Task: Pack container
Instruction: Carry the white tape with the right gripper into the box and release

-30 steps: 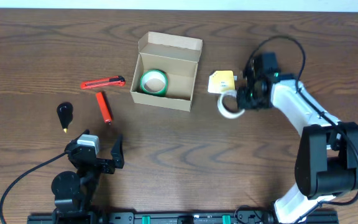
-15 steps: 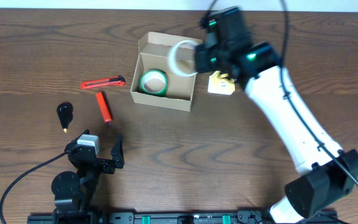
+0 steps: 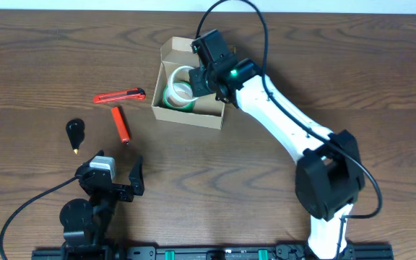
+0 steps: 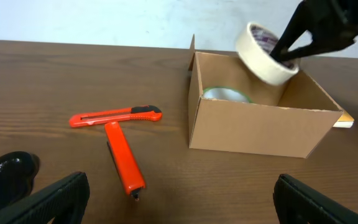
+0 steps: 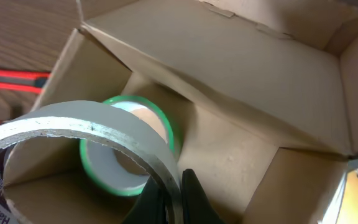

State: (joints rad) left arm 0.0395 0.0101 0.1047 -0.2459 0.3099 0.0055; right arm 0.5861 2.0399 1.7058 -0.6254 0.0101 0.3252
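The container, a tan cardboard box [image 3: 211,114] with its flap lid open, sits at the table's upper middle. A green tape roll [image 3: 170,99] lies inside it. My right gripper [image 3: 202,78] is shut on a white tape roll [image 3: 184,75] and holds it above the box's open top. In the right wrist view the white roll [image 5: 73,127] hangs over the green roll [image 5: 160,121] and the box floor [image 5: 229,168], with the fingers [image 5: 174,198] pinching its wall. In the left wrist view the white roll [image 4: 263,55] hovers over the box [image 4: 260,127]. My left gripper [image 3: 115,180] is open and empty near the front edge.
A red box cutter [image 3: 120,95], a red-orange marker [image 3: 121,123] and a black-handled tool [image 3: 74,133] lie left of the box. The yellow-and-white item right of the box is hidden under the right arm in the overhead view; its edge shows in the left wrist view [image 4: 344,120].
My right arm has swung left with the white tape roll, from right of the box to over its opening. The left arm has not moved.
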